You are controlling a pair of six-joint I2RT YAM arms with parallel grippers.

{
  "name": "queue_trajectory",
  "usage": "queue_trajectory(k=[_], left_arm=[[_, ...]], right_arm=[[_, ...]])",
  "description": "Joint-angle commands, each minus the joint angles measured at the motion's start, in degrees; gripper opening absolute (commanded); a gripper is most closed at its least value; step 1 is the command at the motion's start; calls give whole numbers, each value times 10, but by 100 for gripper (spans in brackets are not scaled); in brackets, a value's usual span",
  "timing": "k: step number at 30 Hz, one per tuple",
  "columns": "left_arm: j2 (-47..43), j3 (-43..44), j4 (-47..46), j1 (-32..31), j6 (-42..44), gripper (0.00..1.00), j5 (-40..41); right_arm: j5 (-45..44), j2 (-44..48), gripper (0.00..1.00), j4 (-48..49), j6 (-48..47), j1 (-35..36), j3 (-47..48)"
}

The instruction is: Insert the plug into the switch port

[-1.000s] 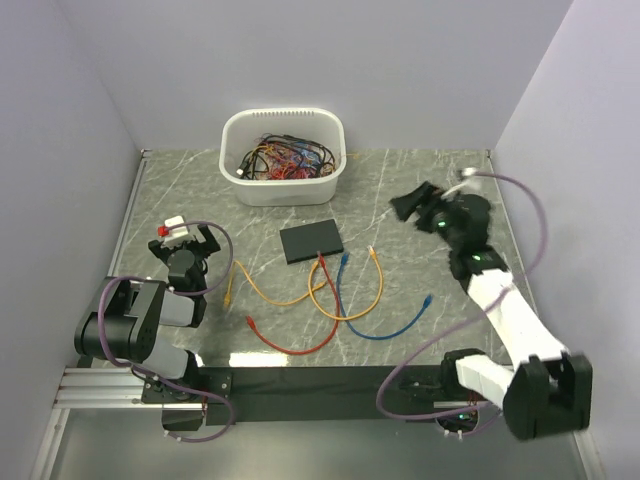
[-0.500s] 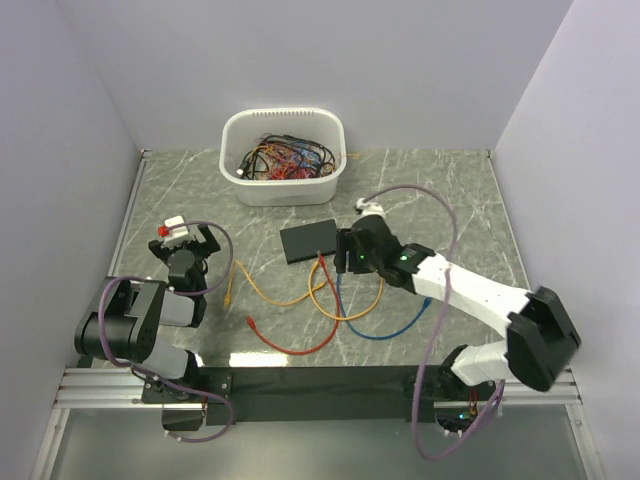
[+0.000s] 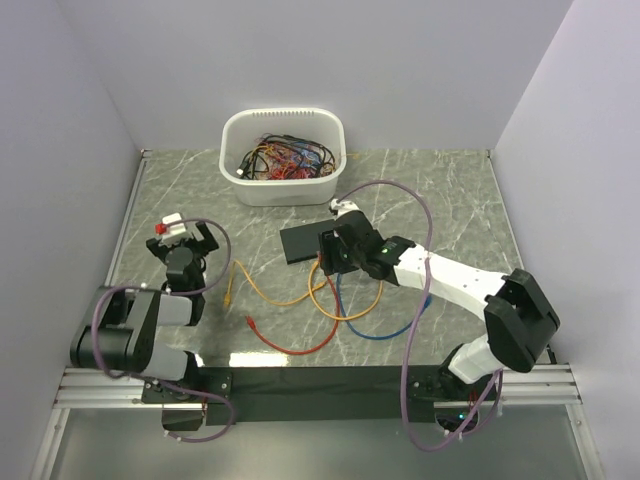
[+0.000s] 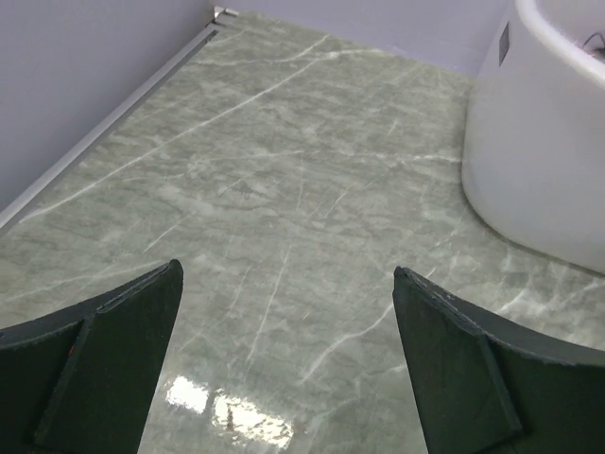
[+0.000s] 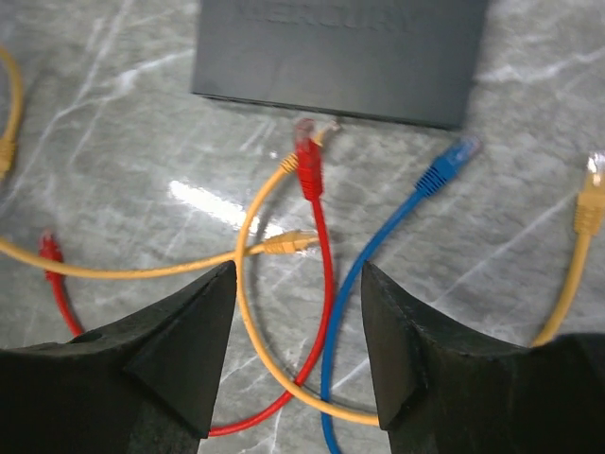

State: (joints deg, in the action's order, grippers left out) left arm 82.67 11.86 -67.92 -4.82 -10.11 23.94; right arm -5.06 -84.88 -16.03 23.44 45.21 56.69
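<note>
Right end effector has swung from the right edge to over the red cable plug — jaws spread but narrowing, pinching nothing. Plug lies upper-centre in the wrist view, just beside the flat matte-black switch box — I'd grasp next. Left end effector spread.

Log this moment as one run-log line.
right claw: open, near red plug | red plug: on table by black box | left claw: open, empty
</note>
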Motion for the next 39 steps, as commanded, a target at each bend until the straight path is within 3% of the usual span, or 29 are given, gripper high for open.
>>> queue_trajectory(k=[1,5,7,10,12,15,22,29,39], left_arm=[[-100,75,149,-19,2,99,25],[-204,116,271,-22,-70,99,-12],[-233,142,328,-20,-125,99,-7],[-224,207,462,-19,-184,98,-29],[-212,238,542,-19,-206,89,-67],[-212,271,592,-20,-240,83,-107],[-299,275,622,-21,-256,85,-136],[-315,329,677,-21,-258,85,-142],[-338,310,674,-21,-257,86,-130]], right_arm=[[30,26,63,43,-37,8,-1],[43,13,62,37,-49,10,-9],[44,4,56,42,-45,11,-11],[41,-21,46,34,-45,15,3],[28,-34,45,26,-45,18,18],[9,-54,42,21,-47,24,28],[-27,-88,42,22,-45,26,41],[-68,-119,41,15,-38,26,61],[-69,-157,38,14,-38,26,95]])
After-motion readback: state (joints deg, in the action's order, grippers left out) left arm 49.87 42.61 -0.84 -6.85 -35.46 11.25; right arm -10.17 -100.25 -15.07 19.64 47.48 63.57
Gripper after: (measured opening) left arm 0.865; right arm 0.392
